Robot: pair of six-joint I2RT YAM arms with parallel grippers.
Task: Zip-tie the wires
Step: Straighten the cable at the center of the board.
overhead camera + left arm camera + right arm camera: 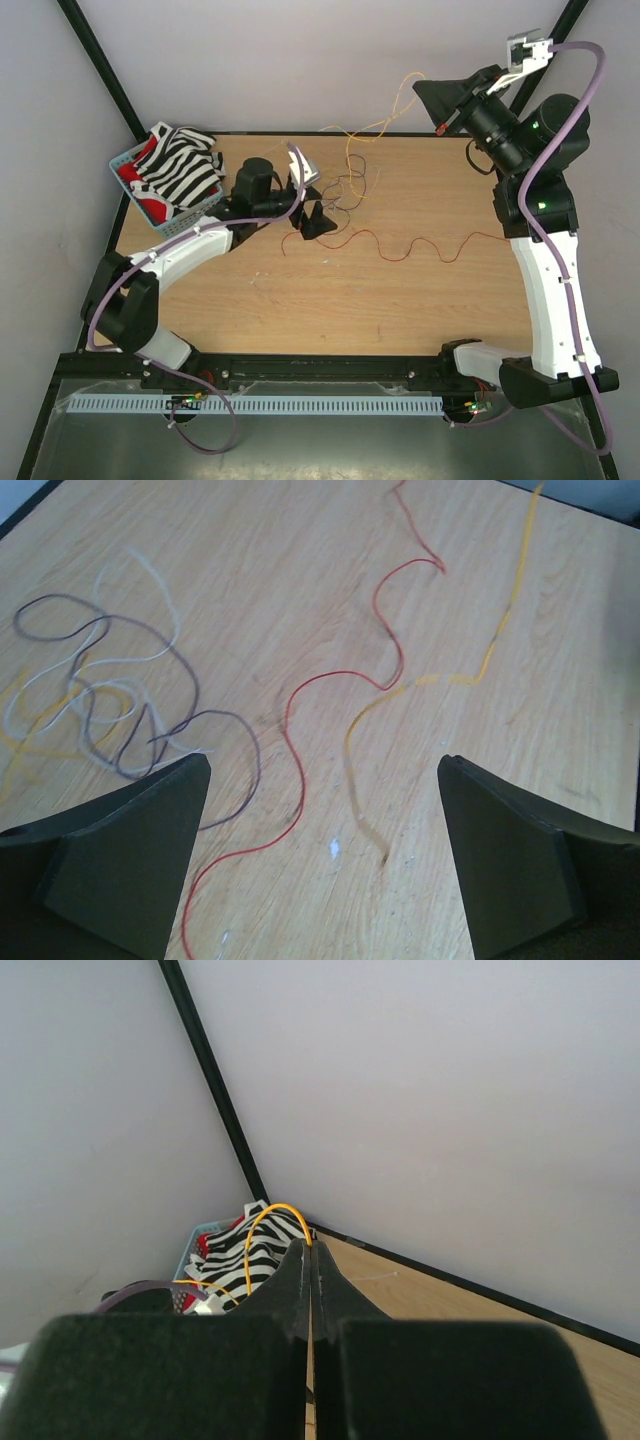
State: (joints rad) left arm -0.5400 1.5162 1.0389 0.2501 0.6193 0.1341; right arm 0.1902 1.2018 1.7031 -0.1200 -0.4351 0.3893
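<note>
Pale-wood bench (400, 300) w/ white walls behind; basket (122, 160) of striped cloth at upper left of top view. Wires (345, 185) lie in a loose tangle at upper centre, just right of left pincer (310, 218), whose jaws stand wide apart and empty. In left wrist view, red strand (288, 715) enters at bottom between the fingers (130, 850) and snakes up to top centre, i.e. long axis approx. along the pincer's reach; dark loops sit at upper left. In top view the same strand trails rightward across mid-frame toward right arm. Right pincer (308, 1250) is raised at upper right of top view, jaws pressed together on yellow strand (280, 1205), which runs down-left toward the tangle. Left arm is nearer the bundle. Zip tie not discernible in any view.
</note>
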